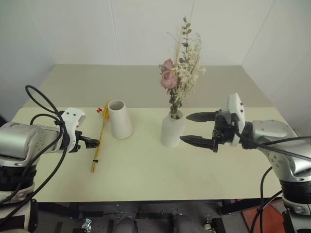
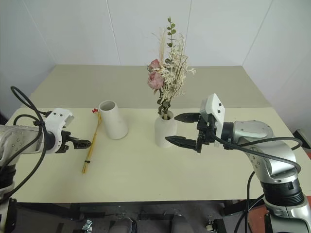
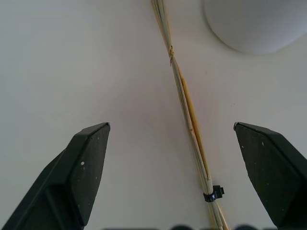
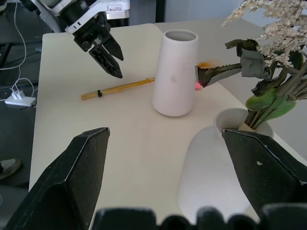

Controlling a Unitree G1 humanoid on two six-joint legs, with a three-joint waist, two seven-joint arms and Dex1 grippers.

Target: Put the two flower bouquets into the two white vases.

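Observation:
The bushy bouquet [image 1: 179, 73] of pink roses and cream sprigs stands upright in the narrow-necked white vase [image 1: 172, 130] at mid table. To its left stands the wide-mouthed white vase [image 1: 119, 119] with nothing in it. The slim bouquet [image 1: 100, 141] of golden wheat stalks lies flat on the table beside that vase, its red berries at the far end. My left gripper [image 3: 170, 127] is open, pointing down just above the stalks [image 3: 187, 103], its jaws on either side of them without touching. My right gripper [image 1: 192, 128] is open and level, just right of the narrow-necked vase [image 4: 213, 163], holding nothing.
The pale table [image 1: 146, 170] runs up to white walls at the back and on both sides. Its front edge lies close below both arms. In the right wrist view a white power strip [image 4: 19, 99] and cables lie on the floor past the table's left end.

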